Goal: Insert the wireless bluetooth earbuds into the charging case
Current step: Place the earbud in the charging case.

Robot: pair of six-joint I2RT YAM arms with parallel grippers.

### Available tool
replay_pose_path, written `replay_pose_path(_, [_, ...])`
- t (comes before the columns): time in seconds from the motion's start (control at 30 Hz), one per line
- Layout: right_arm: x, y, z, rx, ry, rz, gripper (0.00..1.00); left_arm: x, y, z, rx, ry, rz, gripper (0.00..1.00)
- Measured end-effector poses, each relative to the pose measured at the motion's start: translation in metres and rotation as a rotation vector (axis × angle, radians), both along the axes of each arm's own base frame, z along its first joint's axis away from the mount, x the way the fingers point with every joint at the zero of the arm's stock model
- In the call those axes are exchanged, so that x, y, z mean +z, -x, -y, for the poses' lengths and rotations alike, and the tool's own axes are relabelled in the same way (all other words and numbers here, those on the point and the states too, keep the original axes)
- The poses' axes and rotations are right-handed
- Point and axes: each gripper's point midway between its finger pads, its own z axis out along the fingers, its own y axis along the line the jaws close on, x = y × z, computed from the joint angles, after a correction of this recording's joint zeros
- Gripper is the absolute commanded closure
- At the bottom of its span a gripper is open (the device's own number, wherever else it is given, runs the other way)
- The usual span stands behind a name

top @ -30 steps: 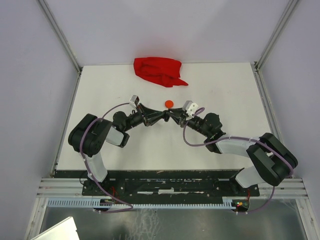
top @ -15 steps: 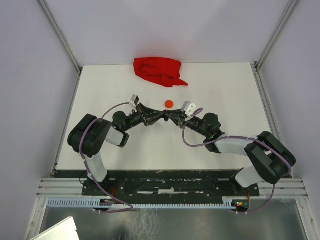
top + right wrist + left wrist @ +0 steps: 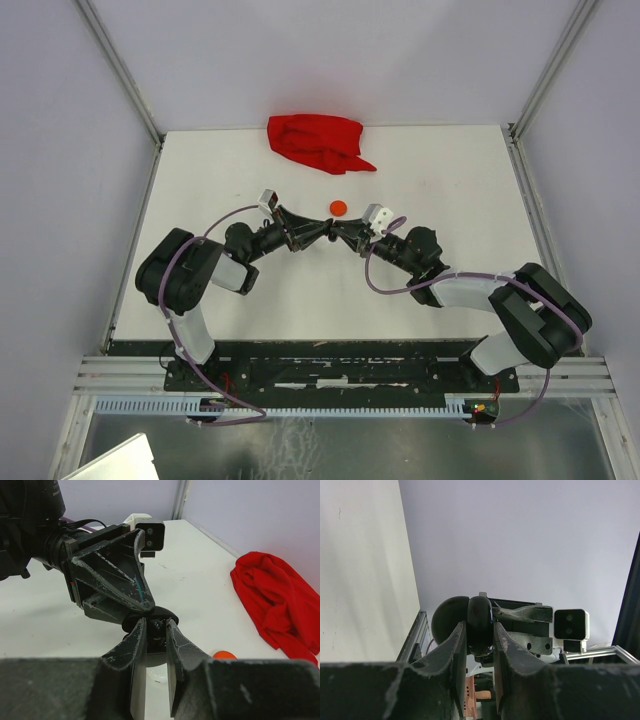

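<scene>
My left gripper (image 3: 327,232) is shut on a round black charging case (image 3: 479,614), held on edge above the middle of the table. A rounded black part (image 3: 445,620) beside it looks like its open lid. My right gripper (image 3: 343,232) meets it tip to tip. In the right wrist view its fingers (image 3: 175,640) are shut on a small glossy black earbud (image 3: 159,628), pressed against the case (image 3: 172,614) held in the left jaws. The earbud is mostly hidden between the fingers. No other earbuds show.
An orange-red disc (image 3: 338,207) lies just beyond the grippers and also shows in the right wrist view (image 3: 224,654). A crumpled red cloth (image 3: 318,142) lies at the table's far edge. A white round piece (image 3: 150,666) lies on the table under the grippers.
My right gripper has barely moved, still against the left gripper and the case. The left arm has barely moved. Both grips are unchanged.
</scene>
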Motion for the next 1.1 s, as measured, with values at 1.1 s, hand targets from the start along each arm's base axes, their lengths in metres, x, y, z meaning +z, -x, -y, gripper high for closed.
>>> replay_pose_path(1.1, [0.093, -0.037, 0.062, -0.448, -0.018, -0.261, 0.39, -0.007, -0.013, -0.006, 0.091, -0.020, -0.023, 0.97])
